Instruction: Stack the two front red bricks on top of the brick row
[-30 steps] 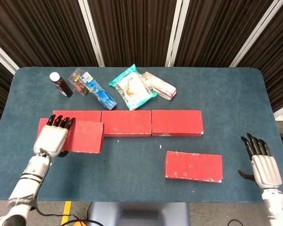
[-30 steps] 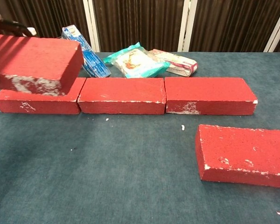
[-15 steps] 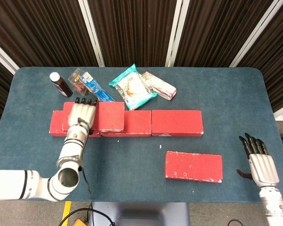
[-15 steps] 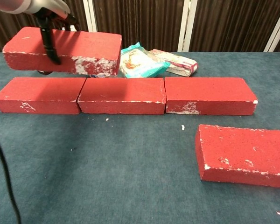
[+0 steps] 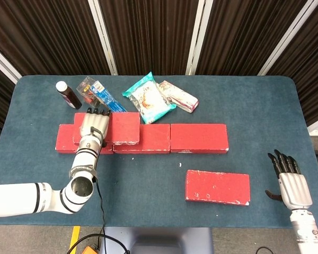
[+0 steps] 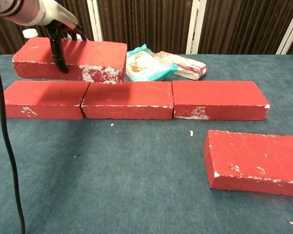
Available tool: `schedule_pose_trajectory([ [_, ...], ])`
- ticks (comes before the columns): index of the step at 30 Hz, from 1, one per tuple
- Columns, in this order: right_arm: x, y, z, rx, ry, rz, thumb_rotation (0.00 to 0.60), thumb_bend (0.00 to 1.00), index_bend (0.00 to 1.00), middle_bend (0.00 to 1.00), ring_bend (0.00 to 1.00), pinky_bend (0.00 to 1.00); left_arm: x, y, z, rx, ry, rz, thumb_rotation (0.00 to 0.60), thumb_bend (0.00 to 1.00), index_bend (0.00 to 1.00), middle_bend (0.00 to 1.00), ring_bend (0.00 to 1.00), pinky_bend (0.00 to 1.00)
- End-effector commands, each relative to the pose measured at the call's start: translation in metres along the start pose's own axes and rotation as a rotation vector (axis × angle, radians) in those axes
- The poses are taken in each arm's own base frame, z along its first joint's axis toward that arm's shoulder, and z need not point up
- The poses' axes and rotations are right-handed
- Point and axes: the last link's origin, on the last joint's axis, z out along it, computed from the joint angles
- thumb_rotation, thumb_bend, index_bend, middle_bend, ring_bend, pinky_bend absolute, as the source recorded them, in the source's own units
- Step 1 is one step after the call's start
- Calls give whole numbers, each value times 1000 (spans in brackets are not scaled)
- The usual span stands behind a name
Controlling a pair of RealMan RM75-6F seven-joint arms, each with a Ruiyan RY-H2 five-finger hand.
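Two red bricks matter most. One red brick [image 5: 119, 128] is held by the left hand [image 5: 93, 127], over the left end of the brick row [image 5: 169, 138]. It sits across the seam between the row's left and middle bricks. I cannot tell if it rests on the row or hangs just above it. The left hand grips it from the top, with fingers over the far edge and the thumb [image 6: 58, 51] down the near face. The left arm [image 5: 37, 197] reaches in from the near left corner and bends up to the row.

The other front brick [image 5: 218, 187] lies flat on the table, near the row's right end, on the robot's side. The right hand [image 5: 291, 180] is well to the right of that brick, by the table edge. It holds nothing, and its fingers are straight and a little apart.

Behind the row lie a teal packet [image 5: 147, 98], a pink packet [image 5: 178, 96], a blue box [image 5: 110, 101] and a dark bottle [image 5: 67, 94]. The table [image 5: 254, 106] has a blue-green cloth top. Dark ribbed curtains [image 5: 148, 32] with white strips hang behind it.
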Motion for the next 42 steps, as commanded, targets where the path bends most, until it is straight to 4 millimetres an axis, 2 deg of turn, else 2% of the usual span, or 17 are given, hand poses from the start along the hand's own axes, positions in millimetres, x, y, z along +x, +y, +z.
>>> schedule_pose_trajectory([
  [1, 0, 0, 0, 0, 2, 1, 600, 0, 82, 26, 0, 0, -6, 1, 3, -4, -8, 2, 600, 248, 0, 69, 0, 27],
  [23, -4, -1, 3, -8, -5, -6, 600, 0, 82, 26, 0, 0, -36, -6, 34, 9, -69, -14, 600, 245, 0, 51, 0, 25],
  [42, -5, -2, 4, -15, -7, -4, 600, 0, 82, 26, 0, 0, -42, -3, 30, 4, -94, -9, 600, 244, 0, 39, 0, 25],
])
